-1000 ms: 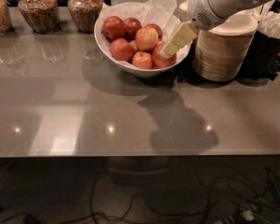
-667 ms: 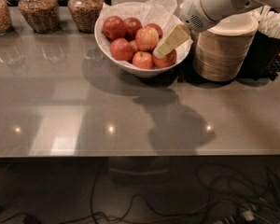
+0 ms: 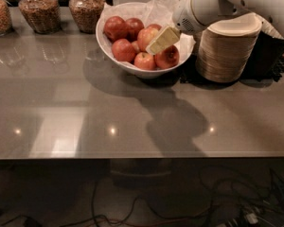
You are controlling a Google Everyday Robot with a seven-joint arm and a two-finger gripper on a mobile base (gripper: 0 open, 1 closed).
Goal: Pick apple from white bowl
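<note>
— Where is the gripper point(image 3: 164, 39) hanging?
— It is hanging over the right half of the white bowl point(image 3: 141, 70). The white arm point(image 3: 213, 6) is showing at the upper right. The cream tip is covering the right edge of the apple point(image 3: 144, 36).
— Is it holding something?
— No, but I cannot tell how wide it is standing.
— Where is the apple lying?
— It is sitting near the middle of the bowl, among darker red apples point(image 3: 115, 27), on crinkled paper point(image 3: 166, 6).
— What is standing nearby?
— A stack of beige bowls point(image 3: 225, 53) is standing just right of the bowl on the grey table point(image 3: 132, 112). Glass jars point(image 3: 86, 8) are standing behind, at the left.
</note>
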